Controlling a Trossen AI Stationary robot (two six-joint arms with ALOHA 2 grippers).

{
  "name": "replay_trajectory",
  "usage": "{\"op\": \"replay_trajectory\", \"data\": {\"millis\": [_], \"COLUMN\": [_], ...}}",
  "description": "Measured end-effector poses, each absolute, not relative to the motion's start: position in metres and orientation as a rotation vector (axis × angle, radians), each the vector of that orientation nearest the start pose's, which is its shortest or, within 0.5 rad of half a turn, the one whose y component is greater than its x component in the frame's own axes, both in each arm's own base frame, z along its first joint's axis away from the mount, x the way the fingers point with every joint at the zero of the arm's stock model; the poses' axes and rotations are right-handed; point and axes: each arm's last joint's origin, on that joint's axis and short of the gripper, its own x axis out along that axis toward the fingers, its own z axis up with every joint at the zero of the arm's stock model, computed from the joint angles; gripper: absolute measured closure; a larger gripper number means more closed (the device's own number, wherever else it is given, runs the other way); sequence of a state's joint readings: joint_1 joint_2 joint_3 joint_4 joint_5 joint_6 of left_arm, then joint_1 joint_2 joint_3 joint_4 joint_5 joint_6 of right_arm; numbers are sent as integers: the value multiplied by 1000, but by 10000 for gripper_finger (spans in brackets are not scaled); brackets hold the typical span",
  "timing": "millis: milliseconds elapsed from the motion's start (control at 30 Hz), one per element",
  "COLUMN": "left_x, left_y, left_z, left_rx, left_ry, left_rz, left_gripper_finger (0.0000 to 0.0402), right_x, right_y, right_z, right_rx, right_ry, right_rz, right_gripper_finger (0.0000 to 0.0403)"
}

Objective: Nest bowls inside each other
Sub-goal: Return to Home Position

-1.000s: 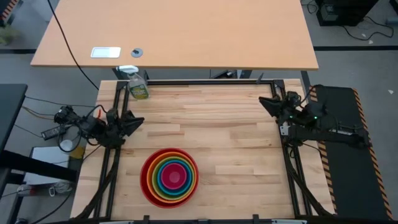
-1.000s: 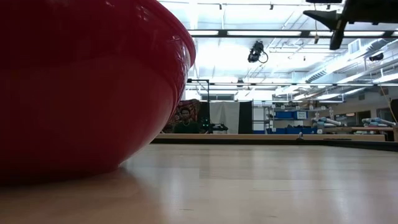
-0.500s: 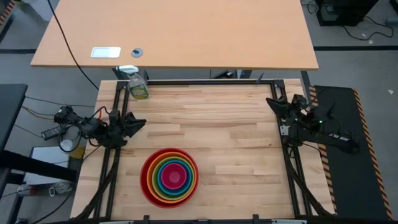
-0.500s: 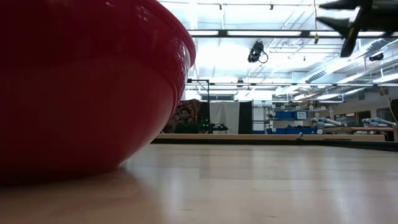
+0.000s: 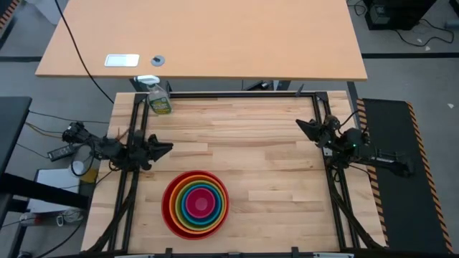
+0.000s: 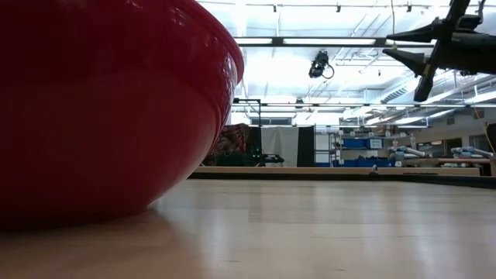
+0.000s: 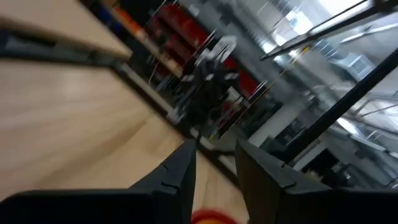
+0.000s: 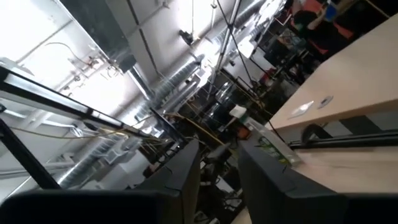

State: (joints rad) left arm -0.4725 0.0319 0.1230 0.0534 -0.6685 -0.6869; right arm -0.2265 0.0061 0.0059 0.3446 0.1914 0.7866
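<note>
Several bowls sit nested one inside another, the red outermost bowl [image 5: 196, 203] resting on the wooden table near its front edge, left of middle. In the low view the red bowl's wall [image 6: 101, 101] fills the left side. Its rim [image 7: 210, 218] peeks in at the edge of the left wrist view. My left gripper [image 5: 166, 147] hovers at the table's left edge, open, pointing toward the table's middle, with nothing between its fingers [image 7: 214, 180]. My right gripper [image 5: 301, 126] hovers at the right edge, open and empty [image 6: 397, 45] [image 8: 219, 168].
A green spray bottle [image 5: 158, 100] stands at the table's far left corner. Black frame rails [image 5: 337, 193] run along the left, right and far edges. A light desk [image 5: 201, 36] stands beyond the far edge. Bare wood lies between the bowls and the right arm.
My right gripper has sunk, the arm folding down at the table's right edge, and has rolled somewhat. My left gripper has tipped down toward level and rolled a little at the left edge. The bowls have kept still.
</note>
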Motion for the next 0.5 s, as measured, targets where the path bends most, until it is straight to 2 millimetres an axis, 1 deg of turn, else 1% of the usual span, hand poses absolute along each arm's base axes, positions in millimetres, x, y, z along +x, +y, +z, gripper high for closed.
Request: {"op": "replay_trajectory", "data": {"millis": [167, 300, 500], "left_x": [84, 83, 81], "left_y": [-23, -21, -21], "left_z": [193, 183, 172], "left_rx": [-795, -818, -810], "left_ry": [-76, -15, 82], "left_rz": [194, 271, 308], "left_gripper_finger": [287, 287, 287], "right_x": [88, 87, 88], "right_y": [-27, -28, -27], "right_z": [197, 197, 197], "right_rx": [733, 704, 583], "right_ry": [-492, -508, -461], "right_rz": [-277, -346, -331], "right_gripper_finger": [291, 292, 292]}}
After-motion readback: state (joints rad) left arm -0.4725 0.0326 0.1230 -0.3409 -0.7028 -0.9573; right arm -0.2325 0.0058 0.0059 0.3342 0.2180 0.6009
